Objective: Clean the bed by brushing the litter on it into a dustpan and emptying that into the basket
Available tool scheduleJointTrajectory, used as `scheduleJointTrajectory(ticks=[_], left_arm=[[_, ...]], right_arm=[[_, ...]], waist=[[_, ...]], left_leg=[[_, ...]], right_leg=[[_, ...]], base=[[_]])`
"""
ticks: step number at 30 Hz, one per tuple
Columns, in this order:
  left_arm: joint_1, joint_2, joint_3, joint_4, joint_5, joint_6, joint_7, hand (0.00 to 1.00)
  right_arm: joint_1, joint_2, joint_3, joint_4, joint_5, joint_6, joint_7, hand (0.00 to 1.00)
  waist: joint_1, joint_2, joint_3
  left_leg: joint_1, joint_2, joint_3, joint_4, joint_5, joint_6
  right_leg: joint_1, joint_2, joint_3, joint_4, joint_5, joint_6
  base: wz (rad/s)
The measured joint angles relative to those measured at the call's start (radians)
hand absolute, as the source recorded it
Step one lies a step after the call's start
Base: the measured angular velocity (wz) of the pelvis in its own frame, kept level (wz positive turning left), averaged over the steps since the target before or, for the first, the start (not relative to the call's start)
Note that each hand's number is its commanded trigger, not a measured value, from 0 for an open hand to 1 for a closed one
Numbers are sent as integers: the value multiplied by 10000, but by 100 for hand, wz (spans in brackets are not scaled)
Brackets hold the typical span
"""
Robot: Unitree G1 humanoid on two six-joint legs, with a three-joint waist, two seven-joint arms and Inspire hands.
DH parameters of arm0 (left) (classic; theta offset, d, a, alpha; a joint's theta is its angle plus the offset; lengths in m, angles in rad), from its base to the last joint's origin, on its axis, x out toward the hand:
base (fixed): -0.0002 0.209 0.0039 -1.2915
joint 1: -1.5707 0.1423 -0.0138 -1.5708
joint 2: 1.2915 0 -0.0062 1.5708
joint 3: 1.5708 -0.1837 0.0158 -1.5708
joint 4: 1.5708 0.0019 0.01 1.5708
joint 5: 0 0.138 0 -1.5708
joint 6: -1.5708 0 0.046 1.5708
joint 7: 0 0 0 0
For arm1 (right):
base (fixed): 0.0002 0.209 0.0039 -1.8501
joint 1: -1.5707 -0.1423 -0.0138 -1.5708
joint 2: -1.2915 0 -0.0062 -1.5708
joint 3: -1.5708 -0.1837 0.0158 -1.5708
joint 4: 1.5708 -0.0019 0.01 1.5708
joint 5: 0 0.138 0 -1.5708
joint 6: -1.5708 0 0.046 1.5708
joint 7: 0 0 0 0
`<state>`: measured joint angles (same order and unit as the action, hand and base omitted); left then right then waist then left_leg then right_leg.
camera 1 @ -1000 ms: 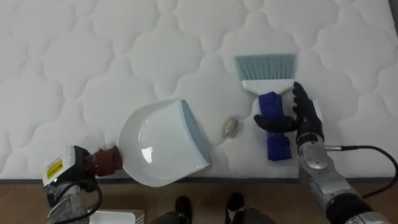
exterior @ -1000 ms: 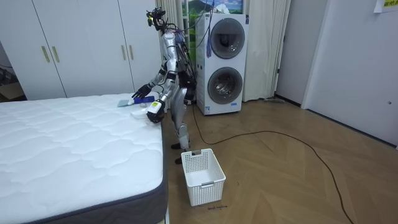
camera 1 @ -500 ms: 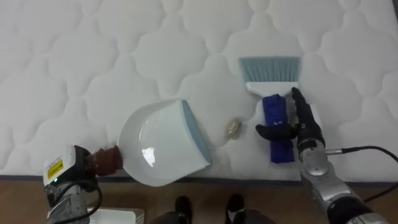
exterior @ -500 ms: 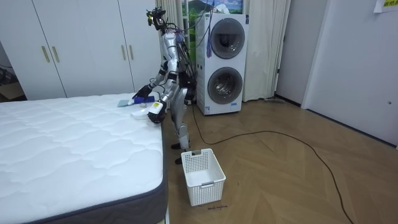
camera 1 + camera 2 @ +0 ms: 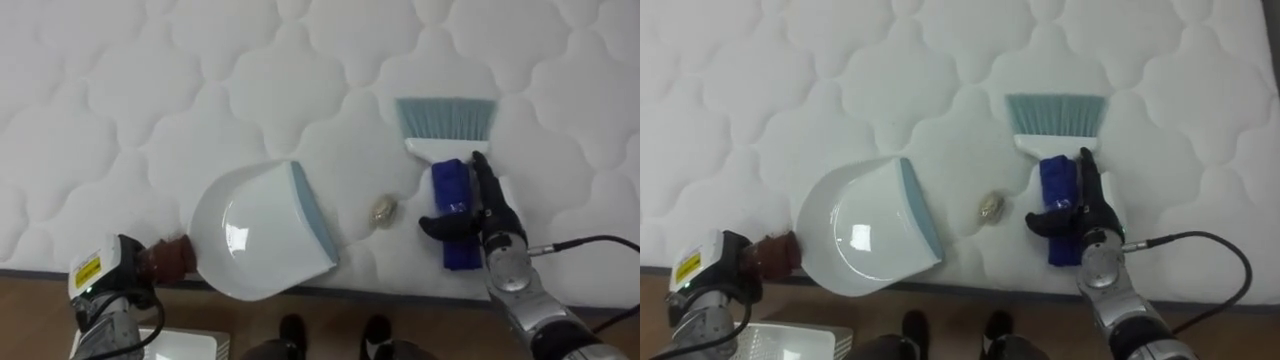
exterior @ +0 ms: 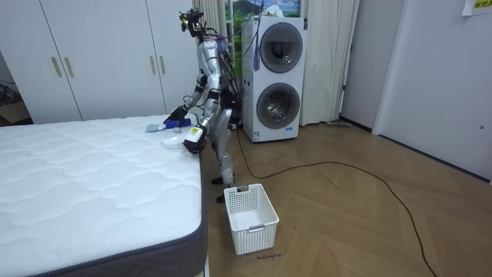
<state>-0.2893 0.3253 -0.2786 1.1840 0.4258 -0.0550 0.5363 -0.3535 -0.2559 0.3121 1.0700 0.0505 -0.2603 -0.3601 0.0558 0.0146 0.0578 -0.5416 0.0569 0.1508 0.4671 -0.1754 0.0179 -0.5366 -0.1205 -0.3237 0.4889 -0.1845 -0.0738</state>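
The white quilted mattress [image 5: 200, 80] of the bed spreads under the robot's head camera, and three things lie near its close edge. On the left is a round white plastic dustpan with a pale blue lip [image 5: 255, 235], its mouth turned to the right and its brown handle reaching back over the mattress edge toward the left hand [image 5: 120, 285]; whether that hand grips the handle I cannot tell, since its fingers are hidden. On the right lies a small hand brush with a blue handle, white neck and pale blue bristles [image 5: 445, 150], bristles pointing away from the robot. The right hand [image 5: 490, 215] is on it: the thumb is hooked across the blue handle and the fingers lie straight along its right edge (not yet a hold: the hand is still open, with the handle between them). A small crumpled beige scrap [image 5: 381, 210] rests on the mattress between the dustpan's lip and the brush, touching neither. In the room view the robot stands bent forward at the bed's corner, stacked white washing machines [image 6: 275, 81] behind it and a white slatted plastic basket [image 6: 250, 219] on the wooden floor [image 6: 369, 223].
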Motion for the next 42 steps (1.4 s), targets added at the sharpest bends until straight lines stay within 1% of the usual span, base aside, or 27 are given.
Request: scheduleJointTrajectory(ticks=[2,4,6,7,9,13,15,18,21,26,30,35,38,40,41,42], left_arm=[[-3,-1,-4,-19,-3,35,0,100],[-21,-2,-4,-21,-16,79,0,100],[-25,-17,-4,-51,-21,133,0,100],[-25,-39,-4,-62,-25,150,-2,100],[-23,-65,-4,-63,-27,199,-17,100],[-25,-67,-6,-69,-28,248,-30,100],[-26,-80,-8,-70,-24,250,-30,100],[-102,-153,-7,-87,-23,270,-30,100],[-251,-245,-7,-91,-16,270,-28,100],[-278,-249,-6,-100,6,265,-14,100],[-278,-248,-4,-104,19,262,46,100],[-263,-248,-7,-106,211,219,119,100],[-275,-241,13,-106,580,202,262,100],[-341,-195,17,-112,1140,205,324,100],[-357,-163,17,-131,1247,204,356,100],[-395,-68,12,-198,1381,205,407,100]], right_arm=[[-2,-82,-37,0,-125,0,-166,100],[-8,-309,-123,91,-131,2,-237,100],[-23,-433,-128,209,-130,22,-335,100],[-74,-565,-130,252,-131,115,-363,100],[-193,-667,-132,438,-130,230,-427,100],[-282,-666,-99,637,-161,556,-511,100],[-265,-632,-19,754,-158,648,-518,100],[-251,-631,4,745,-164,653,-542,100],[-275,-630,-2,703,-160,762,-552,100],[-305,-617,-7,654,-170,864,-533,100],[-340,-616,-8,609,-170,869,-597,100],[-393,-581,-8,639,-168,877,-536,100],[-358,-582,-49,772,-239,879,-484,100],[-380,-592,-115,886,-258,917,-423,100],[-377,-597,-115,886,-265,973,-419,100],[-387,-613,-126,943,-354,1055,-399,100]], waist=[[-21,17,0],[-25,22,1],[9,32,5],[30,44,8],[66,70,8],[75,75,9],[72,98,21],[47,118,18],[59,118,18],[63,116,18],[66,103,13],[55,-6,7],[27,-107,20],[35,-234,26],[36,-275,28],[30,-367,27]], left_leg=[[-12,-1,-34,-1,0,0],[-10,-6,-125,3,-1,1],[4,-4,-132,-3,0,1],[5,-3,-131,-7,0,1],[5,-4,-131,-11,0,0],[2,-1,-129,-10,-1,-1],[-7,-1,-126,-2,-1,-1],[-24,-10,-80,21,-1,0],[-57,10,115,24,-7,10],[-72,4,159,19,-7,11],[-68,2,374,26,-6,14],[-53,-5,491,37,-4,17],[-49,0,484,87,-3,17],[-54,-1,488,118,-3,17],[-56,-2,488,121,-3,18],[-69,0,459,149,-3,18]], right_leg=[[35,-6,-75,-41,3,2],[84,-11,-143,-53,2,3],[125,-7,-179,-49,-3,5],[124,-6,-179,-42,-7,8],[125,-7,-180,-39,-23,10],[129,-11,-195,-22,-86,13],[125,-12,-194,-8,-89,14],[106,-50,-194,96,-128,31],[-1,-102,-167,147,-179,23],[-105,-114,-60,236,-182,17],[-248,-146,112,346,-186,14],[-340,-174,229,459,-195,14],[-313,-168,232,469,-195,13],[-298,-173,231,474,-195,16],[-298,-175,231,480,-196,16],[-305,-183,234,501,-197,18]], base=[[6],[8],[7],[3],[2],[5],[0],[1],[-1],[-4],[-11],[-6],[0],[0],[0],[0]])
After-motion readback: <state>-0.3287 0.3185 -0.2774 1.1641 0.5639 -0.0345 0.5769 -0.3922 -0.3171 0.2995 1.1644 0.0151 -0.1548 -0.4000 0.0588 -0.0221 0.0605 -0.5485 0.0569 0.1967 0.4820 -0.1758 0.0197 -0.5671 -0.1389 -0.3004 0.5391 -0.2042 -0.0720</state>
